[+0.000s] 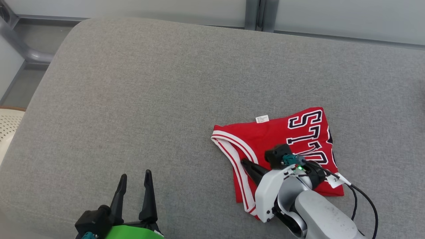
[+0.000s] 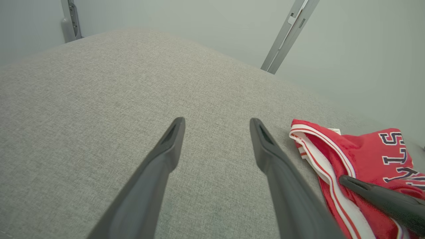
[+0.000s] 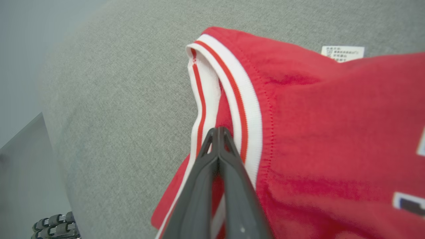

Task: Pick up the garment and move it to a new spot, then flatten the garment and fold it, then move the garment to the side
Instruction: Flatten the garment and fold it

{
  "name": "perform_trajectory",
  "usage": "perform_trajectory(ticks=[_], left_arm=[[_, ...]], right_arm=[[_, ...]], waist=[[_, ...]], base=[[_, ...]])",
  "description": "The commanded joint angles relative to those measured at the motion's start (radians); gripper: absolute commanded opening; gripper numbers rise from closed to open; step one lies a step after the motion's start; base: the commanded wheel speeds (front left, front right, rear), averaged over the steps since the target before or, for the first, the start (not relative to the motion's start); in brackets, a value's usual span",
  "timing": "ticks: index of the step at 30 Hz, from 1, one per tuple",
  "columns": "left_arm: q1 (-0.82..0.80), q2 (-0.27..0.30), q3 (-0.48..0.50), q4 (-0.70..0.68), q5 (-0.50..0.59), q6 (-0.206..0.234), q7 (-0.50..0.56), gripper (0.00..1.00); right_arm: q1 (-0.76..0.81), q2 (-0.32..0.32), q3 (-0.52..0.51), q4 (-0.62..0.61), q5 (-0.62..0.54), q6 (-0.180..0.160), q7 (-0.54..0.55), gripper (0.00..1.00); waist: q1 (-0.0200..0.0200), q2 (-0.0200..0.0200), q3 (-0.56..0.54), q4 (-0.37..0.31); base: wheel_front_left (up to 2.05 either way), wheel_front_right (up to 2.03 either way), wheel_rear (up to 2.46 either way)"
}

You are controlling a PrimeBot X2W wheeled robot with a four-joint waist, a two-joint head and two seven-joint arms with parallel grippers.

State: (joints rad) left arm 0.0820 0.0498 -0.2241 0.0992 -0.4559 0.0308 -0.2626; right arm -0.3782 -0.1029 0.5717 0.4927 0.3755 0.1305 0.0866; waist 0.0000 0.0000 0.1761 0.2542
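Observation:
The garment (image 1: 262, 139) is a red jersey with white-and-red striped trim and black-and-white letters, lying folded on the grey cushion (image 1: 166, 99) at the right front. My right gripper (image 1: 245, 163) is shut, its fingers pressed together and lying on the jersey's striped trim (image 3: 232, 99); no cloth shows between them. In the right wrist view the garment (image 3: 332, 116) lies under and right of the right gripper (image 3: 217, 131). My left gripper (image 1: 134, 177) stands open over bare cushion, well left of the garment (image 2: 358, 156), holding nothing.
A white care label (image 1: 262, 119) sticks out from the jersey's far edge. The cushion ends at a pale wall with grey metal posts (image 1: 254, 15) behind. A cream perforated basket (image 1: 8, 126) stands off the left edge.

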Motion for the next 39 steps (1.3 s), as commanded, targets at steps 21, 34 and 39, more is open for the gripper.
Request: perform_trajectory(ticks=[21,34,39], left_arm=[[0.066,0.002,0.04,-0.003,0.006,0.008,-0.002,1.0],[0.058,0.002,0.031,-0.016,-0.015,0.014,-0.002,1.0],[0.04,0.002,0.034,-0.018,-0.016,0.011,-0.002,1.0]], right_arm=[[0.19,-0.066,-0.087,-0.17,-0.189,0.0,-0.147,0.0],[0.379,-0.121,-0.125,-0.351,-0.172,0.0,-0.019,0.0],[0.375,-0.119,-0.164,-0.367,-0.205,0.0,-0.003,0.0]], waist=[[0.0,0.0,-0.124,-0.035],[0.0,0.0,-0.073,-0.013],[0.0,0.0,-0.046,-0.013]], base=[[0.0,0.0,0.0],[0.0,0.0,0.0],[0.0,0.0,0.0]])
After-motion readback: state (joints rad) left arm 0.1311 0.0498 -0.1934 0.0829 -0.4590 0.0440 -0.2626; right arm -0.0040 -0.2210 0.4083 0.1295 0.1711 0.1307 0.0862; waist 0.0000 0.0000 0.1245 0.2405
